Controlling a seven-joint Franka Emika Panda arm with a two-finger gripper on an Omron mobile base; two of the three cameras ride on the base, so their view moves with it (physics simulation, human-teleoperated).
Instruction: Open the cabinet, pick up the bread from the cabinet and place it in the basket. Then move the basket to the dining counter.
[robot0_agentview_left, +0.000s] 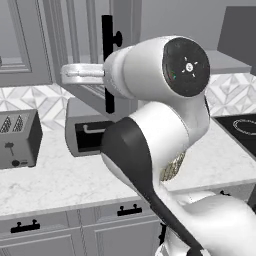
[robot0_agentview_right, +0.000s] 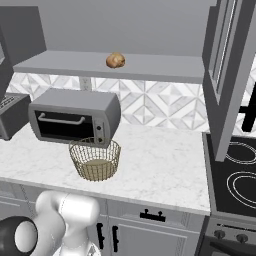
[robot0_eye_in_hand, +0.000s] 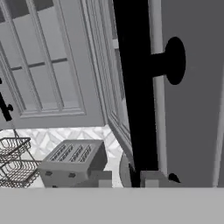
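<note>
The cabinet (robot0_agentview_right: 150, 67) stands open, and the golden-brown bread (robot0_agentview_right: 115, 60) lies on its grey inner shelf. Below it on the marble counter, the wire basket (robot0_agentview_right: 95, 160) sits in front of the toaster oven; a patch of the basket (robot0_agentview_left: 173, 167) also peeks out behind my arm. My gripper (robot0_eye_in_hand: 127, 178) is at the door's long black bar handle (robot0_eye_in_hand: 135, 87), with one fingertip (robot0_eye_in_hand: 101, 179) on either side of the bar's lower end. I cannot tell whether they press on it. That handle (robot0_agentview_left: 107, 65) crosses behind my wrist. The dining counter is out of view.
A grey toaster oven (robot0_agentview_right: 75, 117) and a toaster (robot0_agentview_left: 17, 137) stand on the counter to the left. A black stove top (robot0_agentview_right: 240, 175) lies to the right under the open right door (robot0_agentview_right: 225, 85). A wire rack (robot0_eye_in_hand: 13, 162) stands beside the toaster.
</note>
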